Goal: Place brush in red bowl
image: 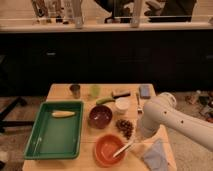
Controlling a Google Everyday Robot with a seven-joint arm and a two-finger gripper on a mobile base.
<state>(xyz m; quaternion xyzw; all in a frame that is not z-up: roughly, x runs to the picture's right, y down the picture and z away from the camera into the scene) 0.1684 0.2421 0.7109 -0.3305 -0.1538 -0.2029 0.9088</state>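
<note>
While over one red bowl [101, 149], gripper [134, 142] beside one brush [121, 149]

- Bowls: two, a red bowl [100, 148] and a maroon bowl [100, 116].
- Brush [121, 149]: one.
- Cups: three, a metal cup [75, 90], a green cup [95, 90] and a white cup [122, 105].
- Tray [55, 135]: one.
- Sponge [144, 91]: one.
- Fork [138, 102]: one.
- Cloth [156, 155]: one.
- Gripper [135, 142]: one, at the red bowl's right rim.

The white arm [187, 127] is slanting up from the right edge of the camera view to a rounded elbow joint [161, 104], then angling steeply down and leftward; the gripper [136, 143] is hanging at its lower end, pointing downward.
</note>
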